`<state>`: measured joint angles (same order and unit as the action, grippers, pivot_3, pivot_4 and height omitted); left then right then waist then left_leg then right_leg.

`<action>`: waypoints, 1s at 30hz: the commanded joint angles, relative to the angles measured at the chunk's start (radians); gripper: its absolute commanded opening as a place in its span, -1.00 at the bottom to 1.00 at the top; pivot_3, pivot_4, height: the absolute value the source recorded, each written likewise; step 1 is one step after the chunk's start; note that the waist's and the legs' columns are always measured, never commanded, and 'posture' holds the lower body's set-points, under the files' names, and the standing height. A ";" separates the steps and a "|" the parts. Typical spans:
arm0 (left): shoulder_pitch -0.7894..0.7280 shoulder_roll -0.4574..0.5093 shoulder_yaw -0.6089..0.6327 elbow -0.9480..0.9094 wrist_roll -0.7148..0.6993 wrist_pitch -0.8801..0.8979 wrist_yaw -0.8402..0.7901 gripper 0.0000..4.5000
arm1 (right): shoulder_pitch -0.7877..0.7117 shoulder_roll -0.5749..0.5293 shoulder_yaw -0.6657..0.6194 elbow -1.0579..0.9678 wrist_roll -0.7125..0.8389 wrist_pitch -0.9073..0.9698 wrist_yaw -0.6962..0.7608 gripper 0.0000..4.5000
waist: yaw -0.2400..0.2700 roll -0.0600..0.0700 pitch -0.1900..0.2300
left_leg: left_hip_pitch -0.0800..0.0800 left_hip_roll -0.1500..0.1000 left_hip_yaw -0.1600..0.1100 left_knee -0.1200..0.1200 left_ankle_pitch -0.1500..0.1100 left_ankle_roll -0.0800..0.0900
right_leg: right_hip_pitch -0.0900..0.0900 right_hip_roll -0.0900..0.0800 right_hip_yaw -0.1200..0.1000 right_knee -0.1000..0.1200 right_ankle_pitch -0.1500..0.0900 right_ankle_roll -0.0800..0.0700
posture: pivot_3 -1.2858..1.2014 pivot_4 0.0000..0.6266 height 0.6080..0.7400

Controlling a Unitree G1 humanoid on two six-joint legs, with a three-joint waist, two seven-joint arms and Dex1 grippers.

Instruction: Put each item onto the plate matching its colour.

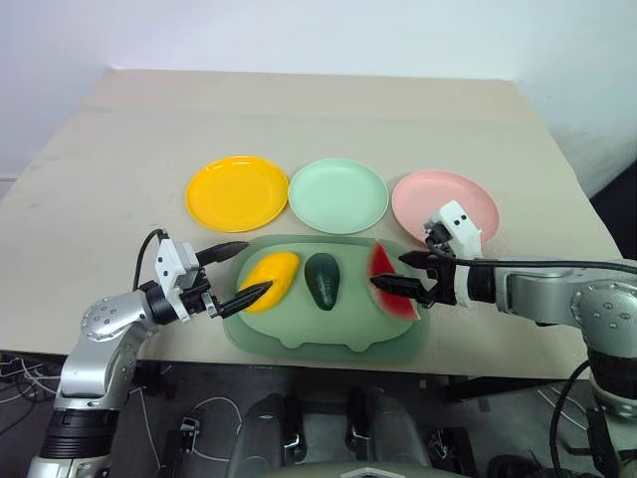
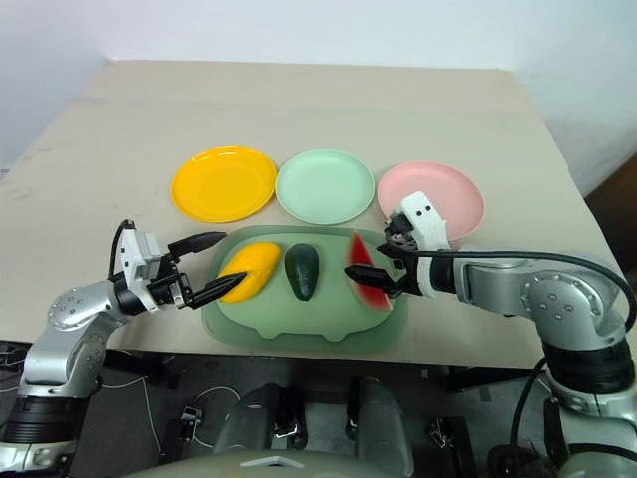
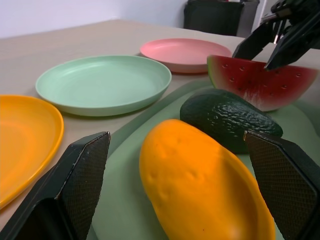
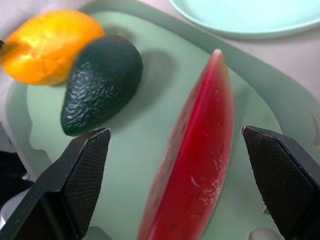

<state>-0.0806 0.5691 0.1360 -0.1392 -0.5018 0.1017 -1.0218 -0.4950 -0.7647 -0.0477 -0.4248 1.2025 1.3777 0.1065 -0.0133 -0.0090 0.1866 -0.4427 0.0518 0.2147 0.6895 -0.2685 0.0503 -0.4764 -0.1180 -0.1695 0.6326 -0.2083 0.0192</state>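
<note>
Three plates sit in a row on the beige counter [image 1: 90, 169]: the yellow plate [image 1: 237, 192] on the left, the mint green plate [image 1: 337, 195] in the middle and the pink plate [image 1: 445, 201] on the right, all bare. Just in front of them is a big pale green mat [image 1: 328, 334] and all three toy foods are lying on it, side by side. The mango [image 1: 271, 281] is on the left end, the avocado [image 1: 322, 280] is in the middle close beside it, and the watermelon slice [image 1: 391, 284] is on the right end, standing on its rind edge. The left gripper [image 1: 233, 274] comes in from the left with its fingers spread wide, one tip near the mango's upper end and the other at the mango's near side, so the mango sits between them but isn't pinched. The right gripper [image 1: 402, 273] reaches in from the right, fingers also spread wide on either side of the watermelon slice, not clamped on it as far as I can see.
</note>
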 commanded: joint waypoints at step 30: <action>-0.005 0.024 0.033 -0.098 -0.020 0.040 0.072 1.00 | -0.125 0.055 0.238 0.004 -0.393 0.115 0.195 0.42 | -0.003 0.000 0.000 | 0.000 0.000 0.000 0.000 0.000 0.000 | -0.001 0.000 0.000 0.000 0.000 0.000 | 0.03 -0.52 0.33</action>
<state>-0.0845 0.5813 0.1397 -0.1999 -0.5050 0.1450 -0.9524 -0.6133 -0.7137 0.1681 -0.3992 0.8211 1.4942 0.2813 -0.0159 -0.0089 0.1861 -0.4427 0.0520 0.2152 0.6894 -0.2684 0.0501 -0.4770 -0.1181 -0.1695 0.6329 -0.2083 0.0194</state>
